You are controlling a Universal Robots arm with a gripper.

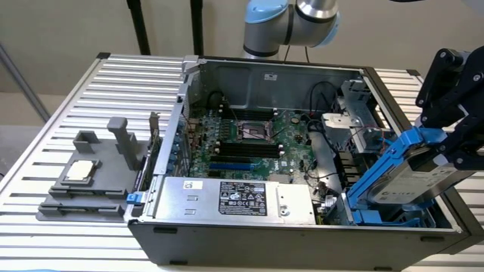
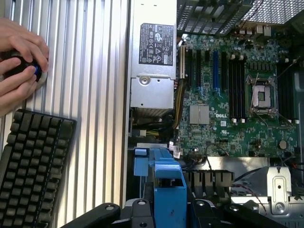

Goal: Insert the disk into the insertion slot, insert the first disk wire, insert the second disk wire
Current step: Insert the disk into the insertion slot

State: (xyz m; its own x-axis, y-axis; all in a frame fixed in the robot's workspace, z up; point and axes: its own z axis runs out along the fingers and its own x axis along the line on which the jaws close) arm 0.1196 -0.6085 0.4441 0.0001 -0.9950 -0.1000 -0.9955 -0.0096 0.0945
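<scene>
Disk: your disk (image 1: 418, 182) hangs tilted at the exterior view's right. Its low end dips into the case's corner over the insertion slot (image 1: 376, 217), and it is not yet seated.
Fingers: the fingers (image 1: 463, 157) are clamped on the disk's upper end, across its blue carrier (image 2: 167, 187).
Handling: treat it as dense, rigid and sensitive to shock. The metal faces are likely slick, and the plastic carrier may flex a little.
Hold: take it by the carrier's long edges, clear of the label face and the connector end.

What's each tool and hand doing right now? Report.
Tool: closed on the disk, tilted, at the insertion slot.
Person's hands: cupped around a small dark object.
</scene>
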